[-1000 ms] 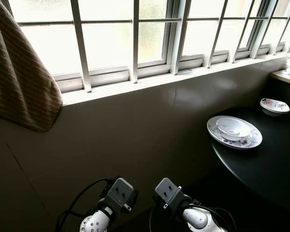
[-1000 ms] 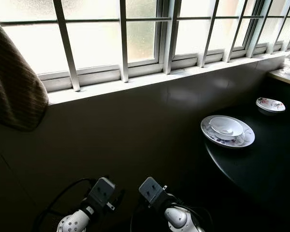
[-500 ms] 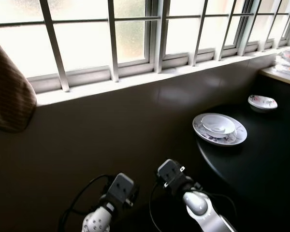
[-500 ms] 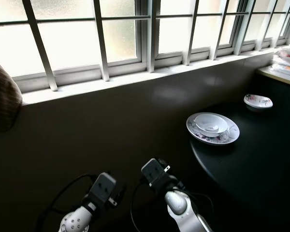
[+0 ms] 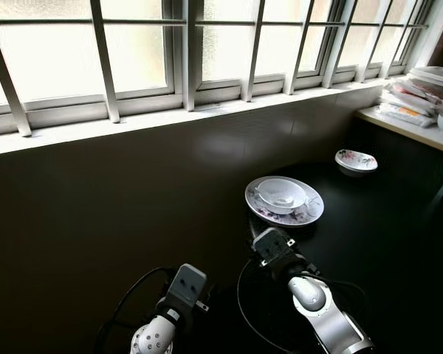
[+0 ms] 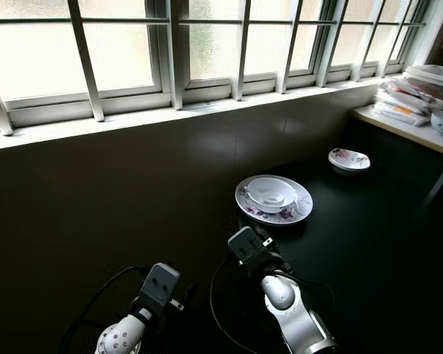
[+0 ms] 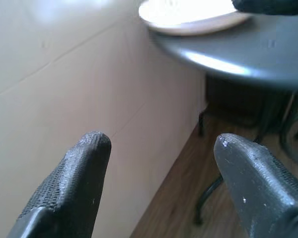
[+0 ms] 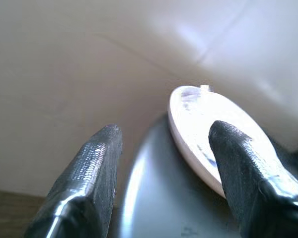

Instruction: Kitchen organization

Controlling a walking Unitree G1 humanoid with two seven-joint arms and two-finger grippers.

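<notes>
A: From the head camera, what is in front of the robot?

B: A dark round table [image 5: 399, 258] under a barred window [image 5: 207, 51]. On it sits a flowered plate [image 5: 284, 210] with a white bowl [image 5: 281, 195] on top, and what may be a spoon in the bowl, though it is too small to be sure. A small dish [image 5: 356, 159] lies farther along the table, well apart from the plate. A counter [image 5: 406, 122] at the far right carries a stack of containers [image 5: 421, 88].

A: And the arms?

B: The right gripper [image 5: 273, 247] is raised at the near edge of the table, just short of the plate. The left gripper [image 5: 186, 284] hangs lower, off the table's side, in front of the dark wall [image 5: 96, 206].

A: What does the left wrist camera give?

B: The left gripper's jaws stand wide apart with nothing between them. Past the fingertips [image 7: 92, 148] are the pale wall and wooden floor [image 7: 174, 208]. The table edge and the plate's rim are beyond and above the other finger.

A: The right wrist camera?

B: The right gripper's jaws are spread open too, holding nothing. The plate [image 8: 203, 129] lies ahead on the table, its rim partly behind one finger [image 8: 238, 163] and reaching into the gap between the two. It touches neither.
</notes>
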